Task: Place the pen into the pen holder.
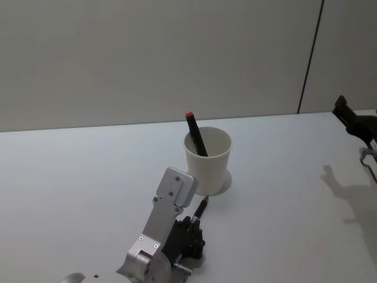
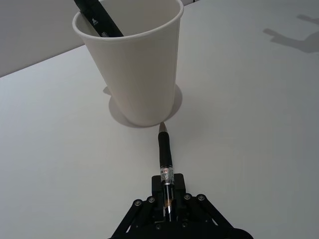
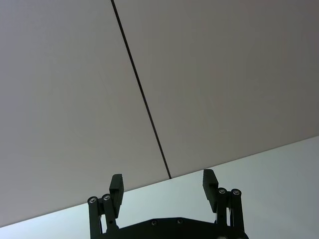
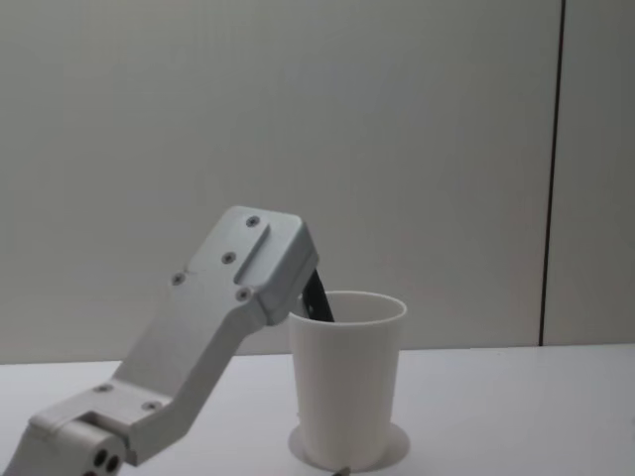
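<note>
Left claw (image 2: 167,193) is low over the table (image 1: 76,177), just in front of the cup, pinched shut on a slim ballpoint pen (image 2: 165,152). That pen has a black rubbery grip, a clear labelled bit near the fingers and a pointy metal tip. It lies nearly flat, with the tip aimed at the foot of the pen holder (image 2: 134,74) and just short of touching it.

The holder is a plain white paper cup, tapered, with a rolled rim, standing upright mid-table. There's a pale round patch around its base; can't tell if it's a disc or just shadow.

Inside it there's already a red-capped pen (image 1: 194,132): matte black, marker-ish, leaning against the rim on the robot's left, with the red end poking out the top.

The left arm's housing is smooth silver metal with small screws. The table is flat matte white, with a plain grey wall behind.

Right claw (image 3: 163,181) is way off by the table's right edge, up in the air, its black fingers spread wide with nothing between them.
</note>
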`<state>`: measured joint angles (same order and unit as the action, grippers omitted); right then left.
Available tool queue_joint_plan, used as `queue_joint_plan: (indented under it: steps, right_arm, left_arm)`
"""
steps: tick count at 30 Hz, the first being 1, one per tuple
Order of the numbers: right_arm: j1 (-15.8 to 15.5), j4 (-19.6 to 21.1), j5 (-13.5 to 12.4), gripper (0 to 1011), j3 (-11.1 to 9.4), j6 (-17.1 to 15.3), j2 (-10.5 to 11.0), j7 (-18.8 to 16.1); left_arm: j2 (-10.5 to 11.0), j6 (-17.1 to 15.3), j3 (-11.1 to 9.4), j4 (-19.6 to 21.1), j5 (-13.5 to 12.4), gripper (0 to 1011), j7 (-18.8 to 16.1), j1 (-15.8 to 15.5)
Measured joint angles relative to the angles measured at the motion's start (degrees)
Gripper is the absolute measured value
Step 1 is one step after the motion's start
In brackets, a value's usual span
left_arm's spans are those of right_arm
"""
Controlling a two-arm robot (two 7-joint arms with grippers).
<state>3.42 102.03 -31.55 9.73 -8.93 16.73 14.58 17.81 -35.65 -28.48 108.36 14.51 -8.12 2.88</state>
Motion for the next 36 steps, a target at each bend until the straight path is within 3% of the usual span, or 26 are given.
queue_joint_plan:
  steps: [23, 36]
  right_arm:
    - [0.00, 0.00, 0.00, 1002, 0.00, 0.00, 0.00, 0.00]
    - [0.00, 0.00, 0.00, 1002, 0.00, 0.00, 0.00, 0.00]
  left_arm:
    - [0.00, 0.08, 0.16, -0.31, -0.20, 141, 0.78, -0.34]
    - [1.39, 4.35, 4.12, -6.45, -2.75, 140, 5.37, -4.93]
